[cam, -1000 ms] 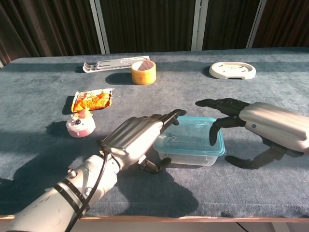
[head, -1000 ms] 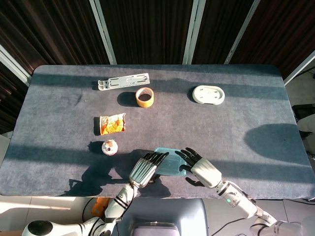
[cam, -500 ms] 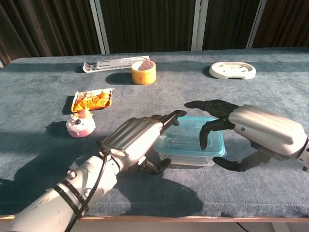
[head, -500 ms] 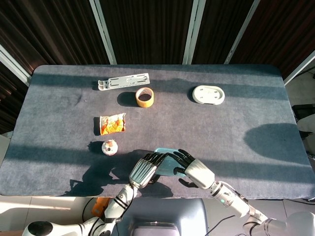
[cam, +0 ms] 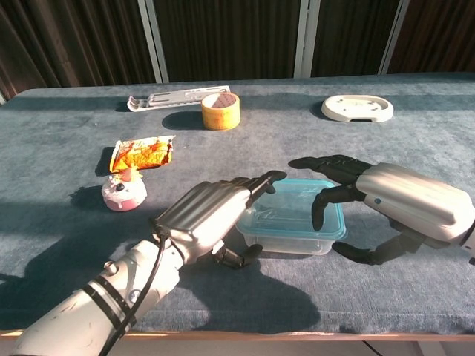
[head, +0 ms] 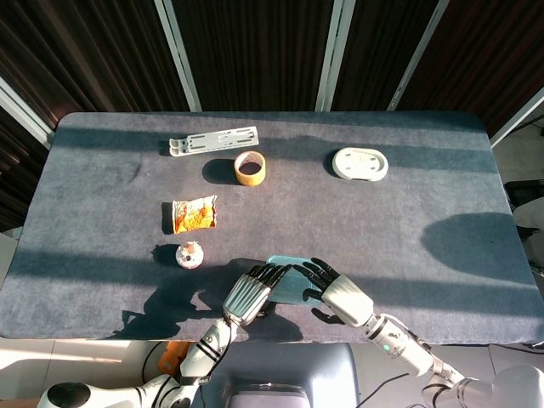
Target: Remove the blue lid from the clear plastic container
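The clear plastic container (cam: 291, 231) with its blue lid (cam: 300, 211) (head: 289, 281) sits near the table's front edge, lid on. My left hand (cam: 211, 215) (head: 248, 294) rests against the container's left side, its fingers reaching over the lid's left rim and thumb by the near wall. My right hand (cam: 386, 196) (head: 338, 291) hovers over the right end, fingers spread and curved down, with fingertips (cam: 319, 215) just above or touching the lid's right part. Neither hand lifts anything.
A pink toy (cam: 123, 191) and an orange snack wrapper (cam: 141, 154) lie to the left. Further back are a tape roll (cam: 220, 110), a white bracket (cam: 174, 98) and a white oval dish (cam: 358, 108). The table's front edge (cam: 223, 330) is close below both hands.
My right hand moved slightly left over the container's right end, then drew back slightly. The left hand and the container have stayed put.
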Controlling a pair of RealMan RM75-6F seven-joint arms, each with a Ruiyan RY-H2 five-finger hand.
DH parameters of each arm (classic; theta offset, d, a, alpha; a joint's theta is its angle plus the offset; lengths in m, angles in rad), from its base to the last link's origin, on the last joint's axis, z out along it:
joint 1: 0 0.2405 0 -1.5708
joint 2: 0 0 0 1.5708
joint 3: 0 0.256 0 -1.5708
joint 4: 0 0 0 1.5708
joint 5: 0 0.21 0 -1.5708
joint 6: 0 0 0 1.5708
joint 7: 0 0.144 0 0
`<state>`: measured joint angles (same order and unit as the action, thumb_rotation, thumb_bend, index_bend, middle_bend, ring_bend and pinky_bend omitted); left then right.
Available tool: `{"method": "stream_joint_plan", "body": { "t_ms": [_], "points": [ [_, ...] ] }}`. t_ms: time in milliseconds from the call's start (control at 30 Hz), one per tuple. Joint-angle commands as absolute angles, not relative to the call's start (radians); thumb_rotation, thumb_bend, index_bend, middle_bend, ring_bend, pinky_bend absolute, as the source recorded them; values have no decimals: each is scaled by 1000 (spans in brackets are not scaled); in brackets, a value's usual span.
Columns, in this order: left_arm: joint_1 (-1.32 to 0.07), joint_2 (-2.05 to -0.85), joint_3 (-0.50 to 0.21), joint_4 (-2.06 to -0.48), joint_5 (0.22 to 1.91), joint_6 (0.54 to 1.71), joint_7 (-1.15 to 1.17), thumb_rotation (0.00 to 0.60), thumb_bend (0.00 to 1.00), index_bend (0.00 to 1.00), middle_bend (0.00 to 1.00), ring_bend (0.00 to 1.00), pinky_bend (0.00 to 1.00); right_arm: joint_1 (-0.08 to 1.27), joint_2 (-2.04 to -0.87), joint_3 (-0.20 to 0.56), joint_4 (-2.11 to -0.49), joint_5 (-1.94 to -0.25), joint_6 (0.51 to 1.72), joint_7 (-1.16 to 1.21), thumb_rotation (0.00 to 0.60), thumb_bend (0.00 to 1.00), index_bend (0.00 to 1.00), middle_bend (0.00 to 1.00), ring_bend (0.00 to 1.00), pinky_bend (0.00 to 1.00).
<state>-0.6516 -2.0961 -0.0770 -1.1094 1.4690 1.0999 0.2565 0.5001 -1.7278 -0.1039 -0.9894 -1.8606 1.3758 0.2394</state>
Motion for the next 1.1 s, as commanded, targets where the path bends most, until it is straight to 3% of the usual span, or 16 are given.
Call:
{"method": "stream_joint_plan", "body": {
  "t_ms": [33,1100],
  "points": [
    [-651,-2095,-76,-1110,1470,1098,260,600,329,0,283,236,178,502,-1730,-104,-987,-1856,1374,238,600,485,588,128,0,0],
    [-643,-2113,-31,-1039,1533,1109,255,600,327,0,289,246,187,507,-1706,-104,-1015,-1823,1394,236,600,485,590,129,0,0]
  ]
}}
